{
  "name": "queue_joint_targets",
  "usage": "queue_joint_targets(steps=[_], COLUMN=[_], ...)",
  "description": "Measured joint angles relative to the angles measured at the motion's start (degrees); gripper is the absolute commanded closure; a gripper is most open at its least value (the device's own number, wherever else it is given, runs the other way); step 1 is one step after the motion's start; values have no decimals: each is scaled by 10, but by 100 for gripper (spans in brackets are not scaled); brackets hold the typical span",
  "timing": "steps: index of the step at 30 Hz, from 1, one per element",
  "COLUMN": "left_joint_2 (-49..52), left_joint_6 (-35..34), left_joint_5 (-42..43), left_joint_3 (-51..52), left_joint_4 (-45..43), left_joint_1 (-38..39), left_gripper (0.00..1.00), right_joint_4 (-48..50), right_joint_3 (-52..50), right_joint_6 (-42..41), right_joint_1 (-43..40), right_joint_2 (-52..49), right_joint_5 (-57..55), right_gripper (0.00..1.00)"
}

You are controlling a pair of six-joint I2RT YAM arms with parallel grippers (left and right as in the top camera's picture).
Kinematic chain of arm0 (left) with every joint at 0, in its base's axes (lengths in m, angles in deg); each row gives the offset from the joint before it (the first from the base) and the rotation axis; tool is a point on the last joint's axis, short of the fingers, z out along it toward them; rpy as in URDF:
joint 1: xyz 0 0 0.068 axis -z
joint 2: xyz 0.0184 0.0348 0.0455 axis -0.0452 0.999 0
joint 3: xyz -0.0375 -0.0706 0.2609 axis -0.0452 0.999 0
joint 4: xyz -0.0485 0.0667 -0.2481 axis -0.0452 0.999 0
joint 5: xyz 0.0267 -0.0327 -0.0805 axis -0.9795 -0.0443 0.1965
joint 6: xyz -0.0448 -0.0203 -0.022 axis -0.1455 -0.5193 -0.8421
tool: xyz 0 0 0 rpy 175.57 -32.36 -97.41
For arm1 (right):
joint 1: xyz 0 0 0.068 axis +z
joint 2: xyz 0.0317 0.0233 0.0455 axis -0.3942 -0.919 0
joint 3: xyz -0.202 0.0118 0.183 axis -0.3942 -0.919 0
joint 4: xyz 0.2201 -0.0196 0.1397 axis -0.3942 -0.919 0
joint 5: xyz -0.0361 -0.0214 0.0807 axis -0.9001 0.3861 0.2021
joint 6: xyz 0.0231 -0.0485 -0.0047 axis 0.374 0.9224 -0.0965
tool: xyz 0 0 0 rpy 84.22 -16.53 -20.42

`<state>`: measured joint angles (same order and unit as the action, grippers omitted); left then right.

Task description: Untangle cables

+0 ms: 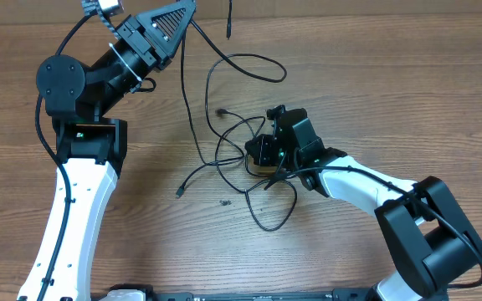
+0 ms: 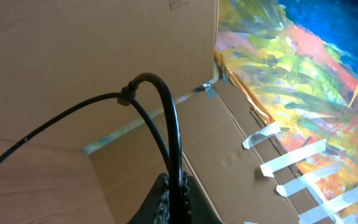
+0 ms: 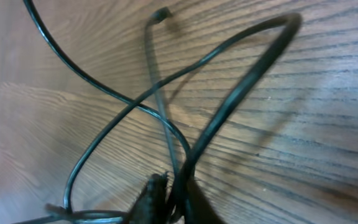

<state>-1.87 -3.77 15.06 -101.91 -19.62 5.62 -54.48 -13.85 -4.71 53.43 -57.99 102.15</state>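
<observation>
Cables (image 1: 224, 159) sprawl tangled on the wooden table (image 1: 408, 92); right gripper (image 1: 255, 159) clamps a strand mid-tangle, left gripper (image 1: 184, 17) pinches another beyond the tangle.

A brown wood-grain counter (image 1: 375, 75) fills the whole overhead view, its grain running left to right under soft, even light. The right wrist view shows the same surface close up, with a pale patch of glare (image 3: 23, 112) on its left side. In the left wrist view the counter meets plain brown cardboard panels (image 2: 73, 50), and a strip of shiny clear tape (image 2: 114, 137) runs along one seam. To their right is a painted sheet (image 2: 303, 62) streaked in blue, red, yellow and green. Its lower edge is fixed to the cardboard with several strips of white tape (image 2: 294, 158).
</observation>
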Motion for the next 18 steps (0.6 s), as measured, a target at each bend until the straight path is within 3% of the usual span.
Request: queue_joint_targets(steps=[13, 18], left_joint_2=[0, 0], left_joint_6=[3, 49], left_joint_5=[0, 7], left_joint_3=[0, 0], left_joint_4=[7, 89], left_joint_1=[0, 0], left_gripper=[96, 96], right_joint_4=[-24, -78], right_joint_3=[0, 0], right_joint_6=[-1, -1], right_joint_1=[-34, -89], right_joint_2=[0, 37], right_joint_5=[53, 75], right_gripper=[96, 96])
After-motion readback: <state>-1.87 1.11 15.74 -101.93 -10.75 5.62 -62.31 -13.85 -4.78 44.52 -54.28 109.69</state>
